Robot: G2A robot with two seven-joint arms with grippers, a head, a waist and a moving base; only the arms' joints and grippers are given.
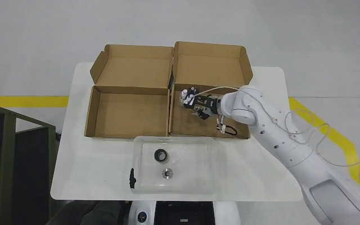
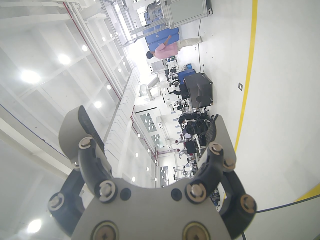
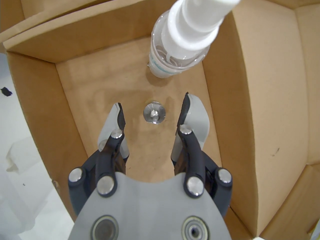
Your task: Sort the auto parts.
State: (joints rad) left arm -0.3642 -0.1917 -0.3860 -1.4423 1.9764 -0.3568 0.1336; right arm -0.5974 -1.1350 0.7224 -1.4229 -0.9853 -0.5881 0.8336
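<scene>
My right gripper (image 3: 152,101) hangs open over the left part of the right cardboard box (image 3: 272,81), its fingers on either side of a small round silver part (image 3: 154,113) that lies on the box floor, apart from both pads. Just beyond it stands a clear bottle with a white cap (image 3: 180,51). In the top view the same gripper (image 1: 190,102) is beside the bottle (image 1: 183,96) inside the right box (image 1: 211,73). A clear tray (image 1: 197,169) at the table's front holds a black ring (image 1: 161,154) and a silver part (image 1: 167,173). My left gripper (image 2: 150,113) is open with nothing between its fingers, pointed about level out into the room.
The left cardboard box (image 1: 129,112) stands open next to the right one, each with its own wall. A small black piece (image 1: 132,180) sits at the tray's left edge. Bare white table (image 1: 84,163) lies left of the tray.
</scene>
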